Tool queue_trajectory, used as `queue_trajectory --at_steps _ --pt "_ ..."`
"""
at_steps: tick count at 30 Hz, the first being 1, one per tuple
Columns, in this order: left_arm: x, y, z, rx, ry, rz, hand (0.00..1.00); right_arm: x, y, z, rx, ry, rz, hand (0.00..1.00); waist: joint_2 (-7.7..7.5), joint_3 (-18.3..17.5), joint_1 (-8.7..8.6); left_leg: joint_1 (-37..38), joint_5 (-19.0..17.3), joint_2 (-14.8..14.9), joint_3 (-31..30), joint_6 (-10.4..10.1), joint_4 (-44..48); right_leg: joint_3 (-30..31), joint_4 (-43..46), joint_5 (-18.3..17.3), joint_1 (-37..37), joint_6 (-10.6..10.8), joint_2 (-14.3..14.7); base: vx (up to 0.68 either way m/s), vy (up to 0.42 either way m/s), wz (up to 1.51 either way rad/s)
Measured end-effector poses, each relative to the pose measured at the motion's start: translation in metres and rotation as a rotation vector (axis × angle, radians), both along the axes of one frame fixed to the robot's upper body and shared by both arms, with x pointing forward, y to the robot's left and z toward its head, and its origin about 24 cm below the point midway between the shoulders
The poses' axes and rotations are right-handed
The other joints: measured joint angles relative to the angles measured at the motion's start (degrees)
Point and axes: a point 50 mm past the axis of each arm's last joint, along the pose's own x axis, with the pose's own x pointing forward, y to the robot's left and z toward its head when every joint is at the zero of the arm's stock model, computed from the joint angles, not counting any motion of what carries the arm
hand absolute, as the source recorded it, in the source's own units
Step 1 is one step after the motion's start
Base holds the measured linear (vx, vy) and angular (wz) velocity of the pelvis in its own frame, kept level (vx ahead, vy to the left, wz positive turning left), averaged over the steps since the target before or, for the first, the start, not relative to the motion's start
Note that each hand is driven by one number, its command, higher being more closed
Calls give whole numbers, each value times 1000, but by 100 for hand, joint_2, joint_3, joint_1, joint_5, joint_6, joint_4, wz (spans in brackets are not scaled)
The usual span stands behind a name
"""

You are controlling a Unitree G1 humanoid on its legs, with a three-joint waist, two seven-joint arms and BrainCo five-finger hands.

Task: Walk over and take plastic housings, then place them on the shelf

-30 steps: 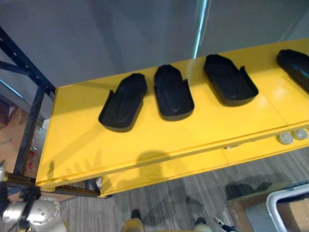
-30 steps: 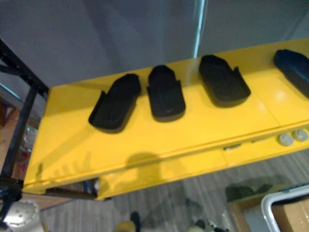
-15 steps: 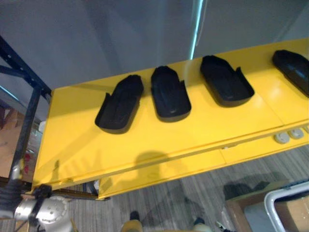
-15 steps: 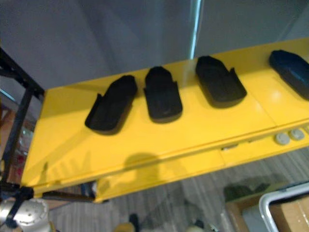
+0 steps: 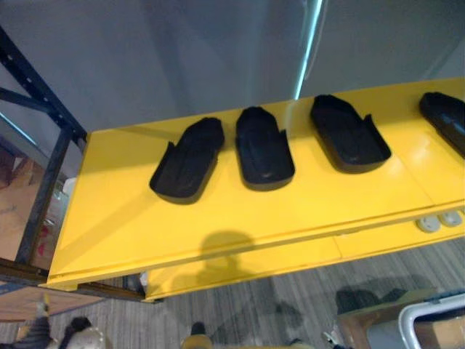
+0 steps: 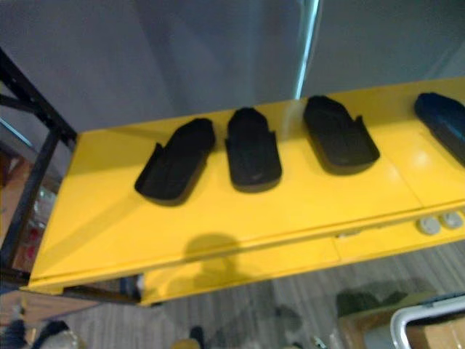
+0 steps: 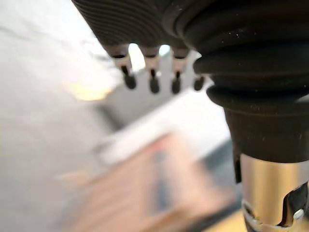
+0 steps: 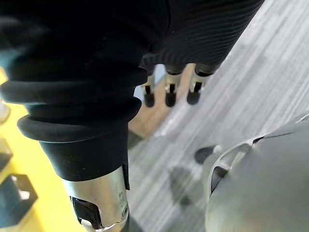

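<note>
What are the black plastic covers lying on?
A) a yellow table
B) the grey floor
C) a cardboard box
A: the black plastic covers lie side by side on the flat top of the yellow table, well above the grey floor.

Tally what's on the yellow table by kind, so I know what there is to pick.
Black plastic housings: 4, the rightmost one cut off by the view's edge
Grey round discs: 2, on the front ledge of the yellow table, at its right end
Total: 6
</note>
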Motion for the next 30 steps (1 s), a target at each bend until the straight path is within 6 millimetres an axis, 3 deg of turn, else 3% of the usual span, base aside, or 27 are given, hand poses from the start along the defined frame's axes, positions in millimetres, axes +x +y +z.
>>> queue_trajectory --at_steps 2,4,6,8,12,16,19,21,26,28,29,30 --pt "-18 -20 -26 -186 30 -11 0 4 1 0 3 -6 5 0 -36 39 -48 117 73 -12 27 -8 -173 4 -25 0 31 0 2 0 0 0" --pt "-23 -36 -42 -357 -18 -86 0 10 0 1 10 -31 -1 0 -68 84 -93 174 117 -9 51 -28 -283 8 -89 14 55 10 22 2 1 -4" --pt "-19 -48 -49 -454 -48 -193 0 23 -3 4 4 -66 10 0 -66 123 -137 221 123 -4 142 -37 -352 108 -172 60 7 16 55 4 12 -18" --pt "-3 -54 -52 -507 -88 -326 0 34 -6 7 -1 -98 13 0 -59 220 -184 247 121 19 293 -40 -389 245 -280 141 -31 10 107 15 11 -31" --pt "26 -54 -51 -547 -145 -475 0 38 -15 10 3 -131 -24 0 -90 416 -294 409 95 4 568 -66 -476 454 -492 257 -11 17 145 39 13 -34" --pt "28 -42 -50 -543 -133 -503 0 27 -28 11 2 -148 -176 0 -146 440 -357 632 -44 -7 783 -55 -460 665 -705 334 113 7 182 100 15 -35" --pt "25 -36 -49 -539 -132 -491 0 13 -52 15 -27 -180 -371 0 -146 440 -403 845 -159 -47 922 -40 -447 740 -803 336 277 8 161 107 34 -22" --pt "17 -31 -50 -544 -126 -450 0 7 -88 31 -123 -255 -525 0 -97 398 -497 927 -267 -86 1014 -39 -421 871 -805 336 282 8 128 125 55 -20" --pt "14 -28 -51 -548 -117 -438 0 19 -147 84 -399 -404 -528 0 -41 289 -589 1006 -630 -72 1248 -38 106 1166 -769 336 300 9 84 99 39 -35" --pt "14 -27 -50 -548 -119 -445 0 22 -155 92 -451 -403 -510 0 -120 237 -623 848 -793 -47 1208 -77 834 1223 -767 339 424 9 -65 138 47 -30" --pt "12 -31 -52 -566 -109 -453 0 25 -156 93 -460 -400 -504 0 -190 182 -630 685 -1045 -7 1194 -99 1143 1266 -766 341 483 13 -165 105 48 -21" --pt "9 -37 -55 -587 -100 -459 0 24 -159 95 -472 -394 -500 0 -80 85 -638 718 -1010 -23 1166 -41 753 1255 -765 341 480 13 -138 69 57 -15"
